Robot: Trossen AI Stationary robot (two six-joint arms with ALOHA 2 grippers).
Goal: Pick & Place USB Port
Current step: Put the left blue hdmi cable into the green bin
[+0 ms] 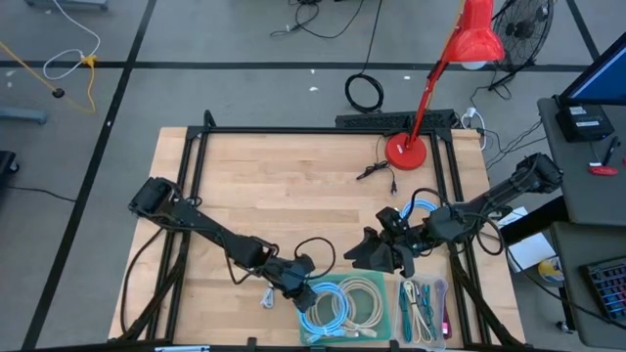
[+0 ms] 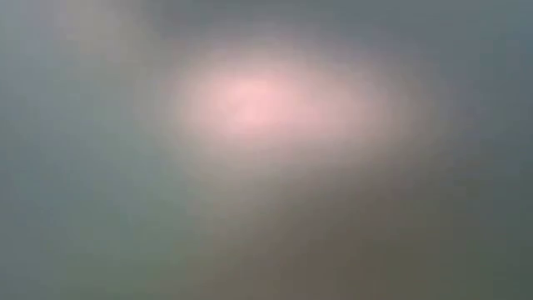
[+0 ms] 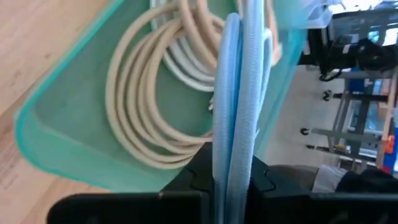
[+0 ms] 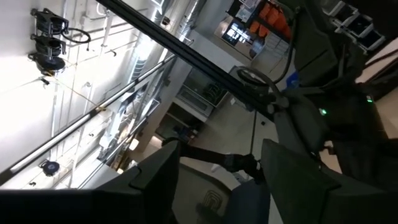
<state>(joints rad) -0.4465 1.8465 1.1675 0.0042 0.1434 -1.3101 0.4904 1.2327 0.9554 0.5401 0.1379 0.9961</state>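
My left end effector is clenched on the blue cable, hanging over the green tray so it drops in with the coiled ones. Right end effector is released and empty, parked above the counter.

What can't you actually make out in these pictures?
- Low view: all blur, nothing of the table shows.
- Right wrist view: points up at the room, so the table is hidden; what the right pincer holds, if anything, can't be told.
- High view: the cable ends in the small tray are too small to tell.
- Left wrist view: the blue cable covers the gap in the left pincer.
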